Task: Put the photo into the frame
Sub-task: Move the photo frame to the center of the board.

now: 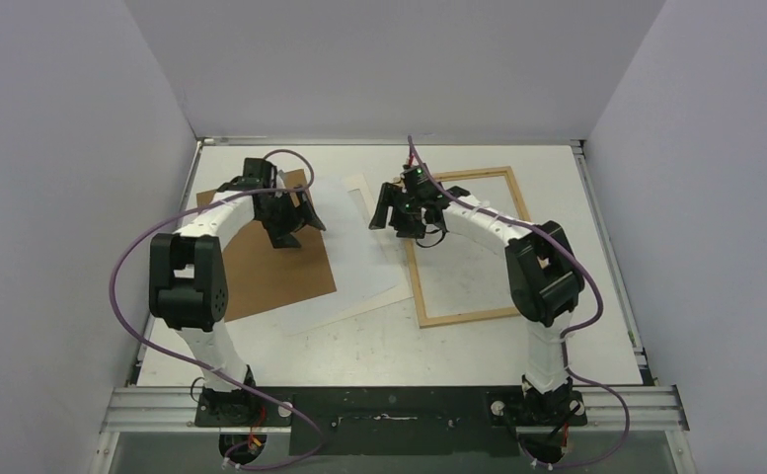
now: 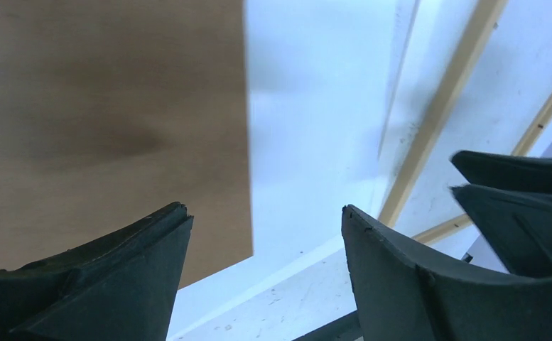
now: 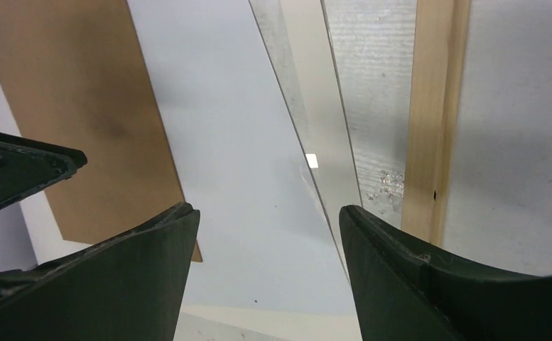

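Note:
The photo (image 1: 354, 262) lies white side up in the middle of the table, its left part tucked under the brown backing panel (image 1: 261, 272). The light wood frame (image 1: 468, 317) lies flat to its right. My left gripper (image 1: 300, 222) is open and empty above the panel's right edge and the photo (image 2: 308, 106). My right gripper (image 1: 391, 217) is open and empty above the photo's right part (image 3: 237, 142), just left of the frame's left strip (image 3: 429, 128). The left wrist view (image 2: 266, 213) and the right wrist view (image 3: 267, 212) each show nothing between the jaws.
A cream sheet (image 1: 357, 185) lies under the photo, showing along its right edge (image 3: 315, 92). The backing panel also shows in both wrist views (image 2: 102, 114) (image 3: 74, 106). Grey walls enclose the table on three sides. The two grippers are close together over the sheets.

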